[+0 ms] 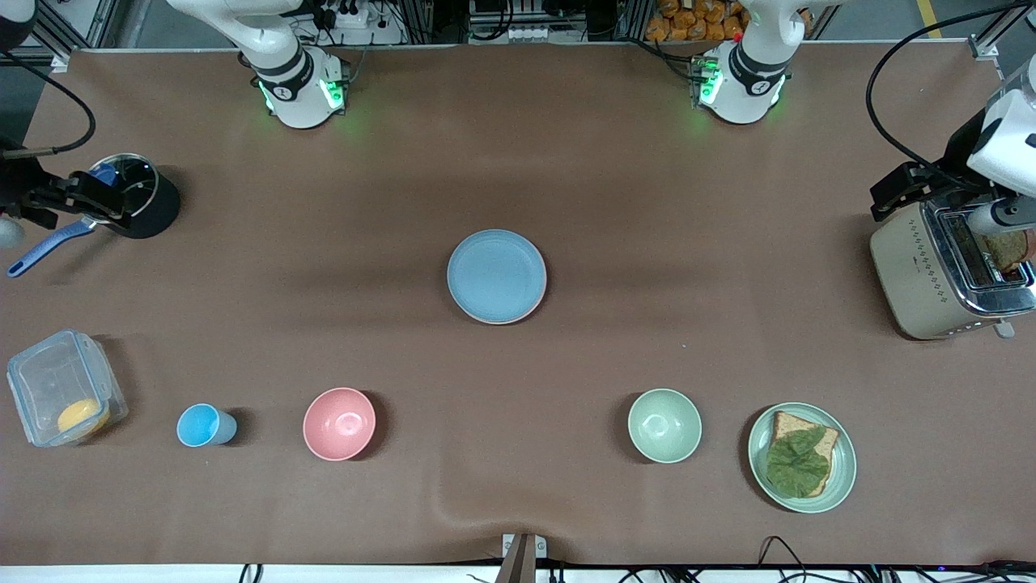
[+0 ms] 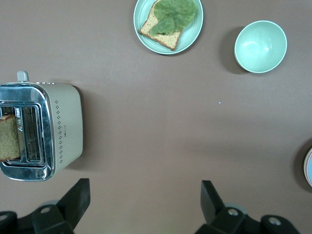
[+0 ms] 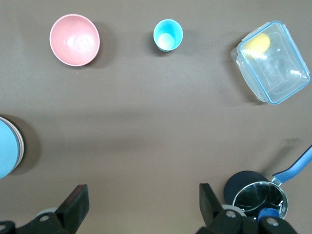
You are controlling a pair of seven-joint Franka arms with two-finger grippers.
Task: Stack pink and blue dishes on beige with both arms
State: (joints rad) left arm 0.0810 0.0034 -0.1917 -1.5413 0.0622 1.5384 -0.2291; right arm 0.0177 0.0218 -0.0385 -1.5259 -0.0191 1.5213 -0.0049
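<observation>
Now, plates: blue plate [image 1: 496,274] on top of the stack, mid worktop [image 1: 518,146].
Left gripper [image 2: 144,207]: jaws apart, empty.
Right gripper [image 3: 143,207]: jaws apart, empty.

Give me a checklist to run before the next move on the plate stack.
1. Blue plate on top of the stack, mid-table: ok.
2. Pink plate under it, only a sliver of rim showing: ok.
3. Beige plate at the bottom: cannot tell, hidden.
4. Left pincer open and holding nothing, by the toaster: ok.
5. Right pincer open and holding nothing, by the pot: ok.
</observation>
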